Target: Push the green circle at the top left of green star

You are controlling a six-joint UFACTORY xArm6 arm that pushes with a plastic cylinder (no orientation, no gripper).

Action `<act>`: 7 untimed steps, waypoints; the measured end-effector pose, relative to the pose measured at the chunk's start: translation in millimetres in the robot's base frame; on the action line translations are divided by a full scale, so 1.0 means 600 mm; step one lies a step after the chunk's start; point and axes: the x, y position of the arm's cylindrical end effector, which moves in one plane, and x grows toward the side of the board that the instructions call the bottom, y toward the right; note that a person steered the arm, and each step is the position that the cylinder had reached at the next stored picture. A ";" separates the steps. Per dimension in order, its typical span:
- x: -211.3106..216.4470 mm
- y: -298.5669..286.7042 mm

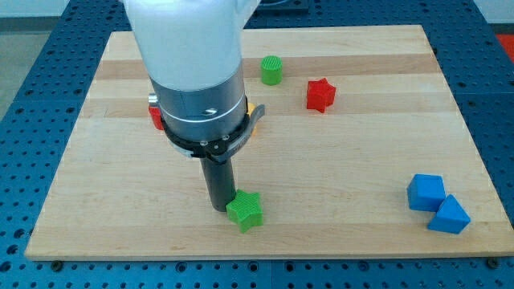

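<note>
The green circle (pixel 272 70) stands near the view's top, right of the arm's body. The green star (pixel 245 210) lies near the view's bottom, at the middle. My tip (pixel 219 208) rests on the board right against the green star's left side. The green circle is far above the star and slightly to its right.
A red star (pixel 320 95) lies right of the green circle. A red block (pixel 156 115) and a yellow block (pixel 251 110) are mostly hidden behind the arm. A blue cube (pixel 426 192) and a blue triangular block (pixel 449 215) sit at the bottom right. The wooden board (pixel 361 160) ends in blue table.
</note>
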 end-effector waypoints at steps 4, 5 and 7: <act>-0.061 -0.039; -0.089 -0.042; -0.189 -0.116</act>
